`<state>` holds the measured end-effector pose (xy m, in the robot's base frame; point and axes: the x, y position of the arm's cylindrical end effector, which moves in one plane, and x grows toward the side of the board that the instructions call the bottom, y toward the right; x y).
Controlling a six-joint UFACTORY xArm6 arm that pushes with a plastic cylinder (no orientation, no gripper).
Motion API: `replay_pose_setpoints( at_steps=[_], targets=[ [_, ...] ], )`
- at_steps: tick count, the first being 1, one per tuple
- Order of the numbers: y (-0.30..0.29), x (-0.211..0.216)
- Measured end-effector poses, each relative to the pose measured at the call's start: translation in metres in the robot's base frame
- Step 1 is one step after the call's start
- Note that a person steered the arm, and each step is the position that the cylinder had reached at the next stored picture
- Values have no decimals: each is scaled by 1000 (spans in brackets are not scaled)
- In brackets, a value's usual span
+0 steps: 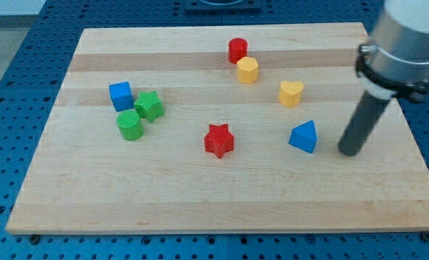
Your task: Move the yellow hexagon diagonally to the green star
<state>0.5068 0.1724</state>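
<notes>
The board (pixel 222 209) carries the arm's rod at the right, its tip (pixel 349 152) resting just right of the blue triangle (pixel 303 137), bare and holding nothing. The yellow hexagon (pixel 248 70) sits far and left of the tip, touching the red cylinder (pixel 237 50). The green star (pixel 149 106) lies further left and nearer, so the tip must likely get round to the hexagon's far right side to push it.

Wooden board (pixel 222 202) carries eight blocks; red star (pixel 219 140) near centre.

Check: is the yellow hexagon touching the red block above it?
Touching: the yellow hexagon sits against the red block, no gap visible.
</notes>
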Motion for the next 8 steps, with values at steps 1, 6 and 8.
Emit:
replay_pose_setpoints(
  at_steps=[1, 6, 8],
  targets=[
    [-38, 0],
    [-71, -30],
    [-69, -53]
  ],
)
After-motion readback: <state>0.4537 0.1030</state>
